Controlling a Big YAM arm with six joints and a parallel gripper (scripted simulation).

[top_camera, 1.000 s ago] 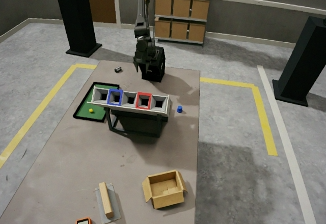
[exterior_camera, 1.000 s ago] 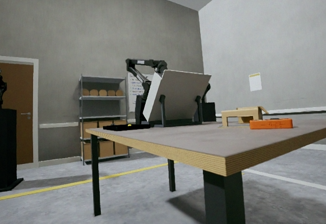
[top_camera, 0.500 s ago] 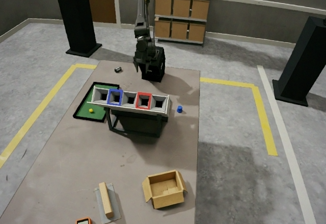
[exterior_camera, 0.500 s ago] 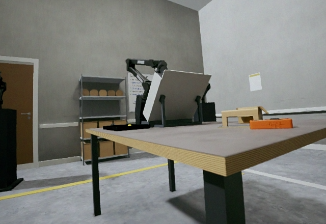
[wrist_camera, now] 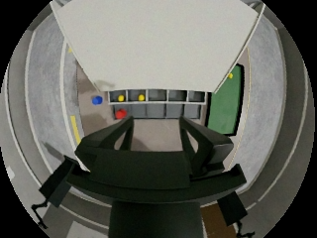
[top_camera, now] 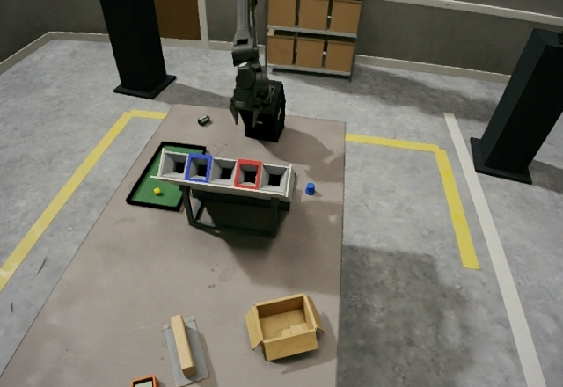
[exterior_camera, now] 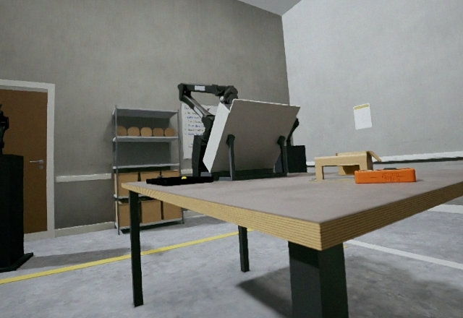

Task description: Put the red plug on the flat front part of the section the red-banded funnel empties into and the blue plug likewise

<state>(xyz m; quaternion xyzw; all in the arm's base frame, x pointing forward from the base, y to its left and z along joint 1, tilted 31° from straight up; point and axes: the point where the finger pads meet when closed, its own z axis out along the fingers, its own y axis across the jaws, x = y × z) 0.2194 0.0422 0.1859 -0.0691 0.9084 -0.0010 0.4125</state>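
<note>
My gripper (top_camera: 245, 122) (wrist_camera: 157, 119) is open and empty, on the robot's side of the cover (wrist_camera: 158, 45) (exterior_camera: 257, 135). The red plug (wrist_camera: 121, 114) stands on the flat front part of the leftmost section in the wrist view. The blue plug (top_camera: 310, 188) (wrist_camera: 97, 100) stands on the table beside that end. One yellow marble (wrist_camera: 121, 98) lies in the leftmost section, another marble (wrist_camera: 141, 97) in the section beside it. A third marble (top_camera: 157, 191) (wrist_camera: 230, 75) lies in the green tray (top_camera: 170, 199) (wrist_camera: 223, 111). The red-banded funnel (top_camera: 249, 162) and blue-banded funnel (top_camera: 200, 156) show on top; their pipes are hidden.
A small dark cylinder (top_camera: 203, 120) lies on the table near the arm's base. Far from the arm are an open cardboard box (top_camera: 290, 348), a wooden-handled trowel (top_camera: 183, 346) and an orange device (exterior_camera: 385, 175). The dark stand (top_camera: 231, 229) holds up the cover.
</note>
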